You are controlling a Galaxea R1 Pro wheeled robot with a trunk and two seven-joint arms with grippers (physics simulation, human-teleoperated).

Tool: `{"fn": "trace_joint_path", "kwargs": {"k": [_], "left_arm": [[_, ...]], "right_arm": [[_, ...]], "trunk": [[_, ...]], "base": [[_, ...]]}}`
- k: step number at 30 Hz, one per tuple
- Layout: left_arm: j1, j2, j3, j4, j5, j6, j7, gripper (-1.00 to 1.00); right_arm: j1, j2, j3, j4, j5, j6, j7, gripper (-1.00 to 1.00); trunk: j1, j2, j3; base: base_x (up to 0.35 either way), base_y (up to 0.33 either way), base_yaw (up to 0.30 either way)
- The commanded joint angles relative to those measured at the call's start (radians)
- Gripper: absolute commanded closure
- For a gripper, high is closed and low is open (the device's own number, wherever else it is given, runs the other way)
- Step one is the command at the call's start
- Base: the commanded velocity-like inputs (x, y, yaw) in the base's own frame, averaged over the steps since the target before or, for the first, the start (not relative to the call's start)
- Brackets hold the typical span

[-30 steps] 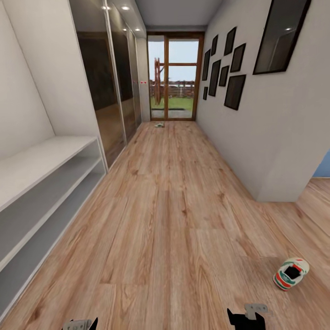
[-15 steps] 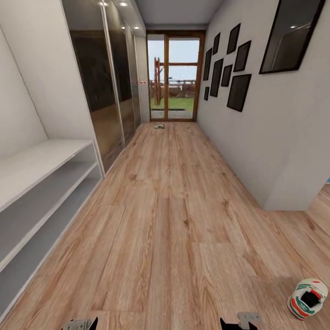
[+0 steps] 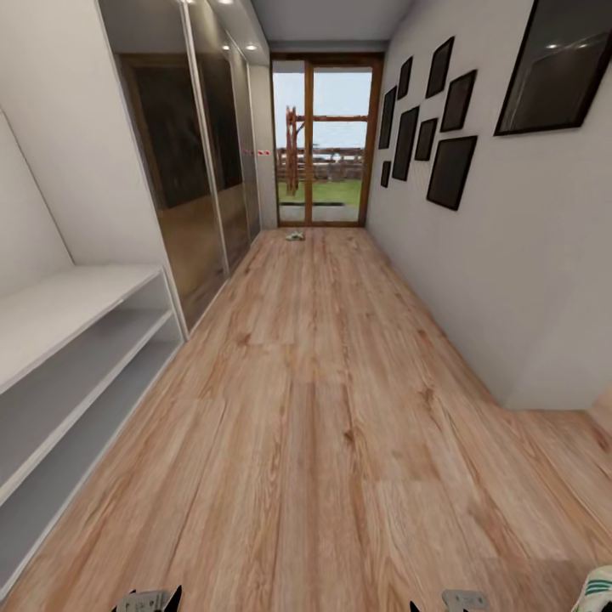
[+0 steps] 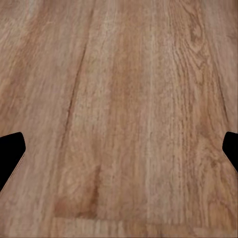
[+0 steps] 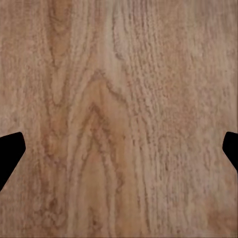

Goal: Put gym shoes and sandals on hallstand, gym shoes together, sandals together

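hanging wide open and empty over the corridor floor (image 3: 323,408), the left hand (image 4: 119,148) and right hand (image 5: 119,148) grip nothing. one gym shoe (image 3: 597,588) lies just right of the right hand, another (image 3: 295,235) far ahead by the glass door (image 3: 321,136). the hallstand (image 3: 59,357) stands left of the left hand.

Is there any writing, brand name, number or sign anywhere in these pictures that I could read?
None can be read.
Picture frames on the right wall: dark, blank faces, no text.
Small red marks on the wardrobe edge near the glass door: too small to tell whether they are writing.
Gym shoe at the head view's lower corner: only green stripes show, no brand.
Corridor floor: bare wood grain under both open grippers.
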Motion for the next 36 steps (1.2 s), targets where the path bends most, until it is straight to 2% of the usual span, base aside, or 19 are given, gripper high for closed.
{"fn": "trace_joint_path", "kwargs": {"k": [1, 36], "left_arm": [[0.000, 0.000, 0.003, 0.001, 0.010, 0.000, -0.010, -1.00], [-0.001, 0.008, -0.002, -0.013, 0.010, -0.012, -0.013, -1.00]], "right_arm": [[-0.001, 0.000, 0.000, 0.001, -0.009, -0.003, 0.008, -1.00], [0.000, 0.000, 0.000, 0.001, -0.009, -0.003, 0.008, -1.00]], "trunk": [[0.000, 0.000, -0.001], [0.000, 0.000, -0.001]], "base": [[0.337, 0.000, 0.000], [0.337, 0.000, 0.000]]}}
